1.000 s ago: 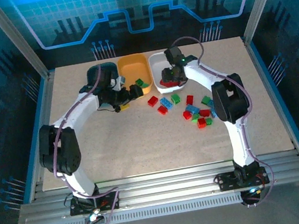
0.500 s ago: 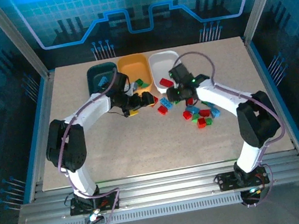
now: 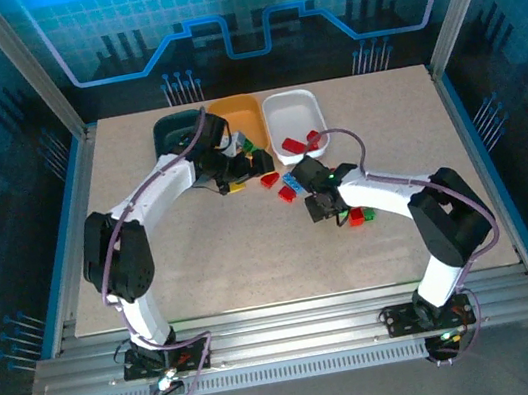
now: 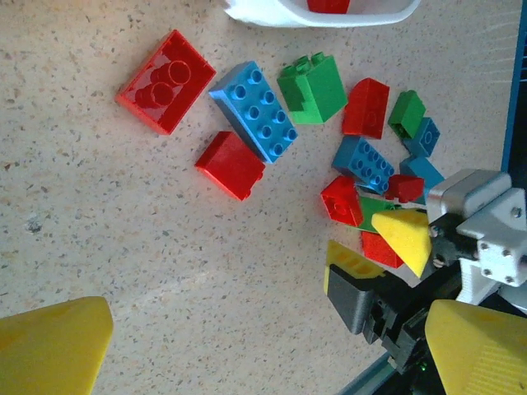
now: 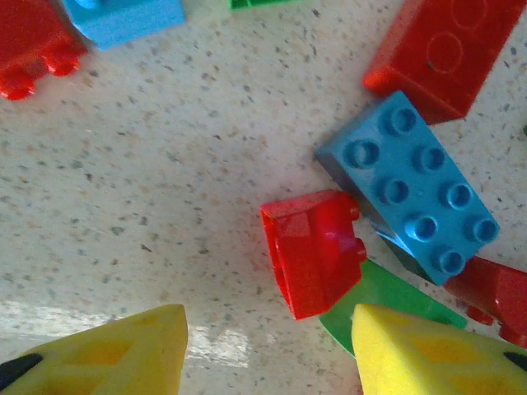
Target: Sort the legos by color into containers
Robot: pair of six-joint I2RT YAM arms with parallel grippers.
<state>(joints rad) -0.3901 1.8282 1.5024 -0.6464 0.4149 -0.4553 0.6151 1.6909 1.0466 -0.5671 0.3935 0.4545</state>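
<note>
Legos (image 4: 362, 163), small red, green and blue plastic bricks, lie loose just in front of the shallow white plastic tub (image 3: 292, 110), which holds two red ones (image 3: 294, 144). Your right hand (image 5: 268, 333) has come back from it, open over another red brick (image 5: 313, 251); your left hand (image 4: 265, 337) hangs open nearby.

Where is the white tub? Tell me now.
In the top view, the white tub sits toward the table's far edge, directly right of the orange-yellow tub.

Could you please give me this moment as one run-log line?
left gripper: open, empty | right gripper: open, at red brick | white tub: red bricks inside
</note>
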